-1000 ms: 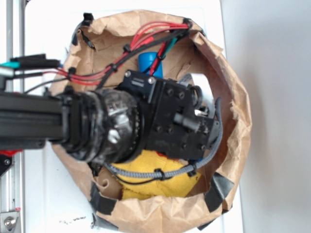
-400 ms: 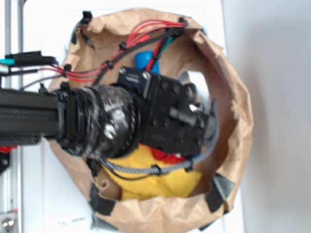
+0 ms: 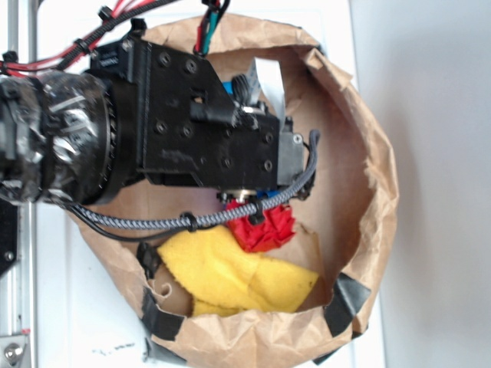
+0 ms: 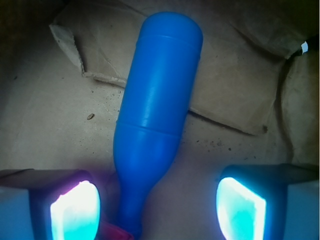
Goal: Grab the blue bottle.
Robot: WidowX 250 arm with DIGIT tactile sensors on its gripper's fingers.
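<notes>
two views, one blue bottle (image 4: 157,115) lying between my spread fingers.

from the exterior view, my arm (image 3: 69,138) reaches in from the left over the brown paper bag (image 3: 368,176), and the black wrist block covers most of the bag's floor; only a sliver of blue shows under it, so i cannot read the pincer from here. a crumpled red paper ball (image 3: 267,226) sits just below the block, touching the yellow cloth (image 3: 230,276) at the bag's lower edge. from the wrist view, the bottle lies flat on brown paper, neck toward the camera, base away. the gripper (image 4: 157,207) stands wide apart, one glowing pad on each side of the neck, neither touching it, holding nothing.
</notes>
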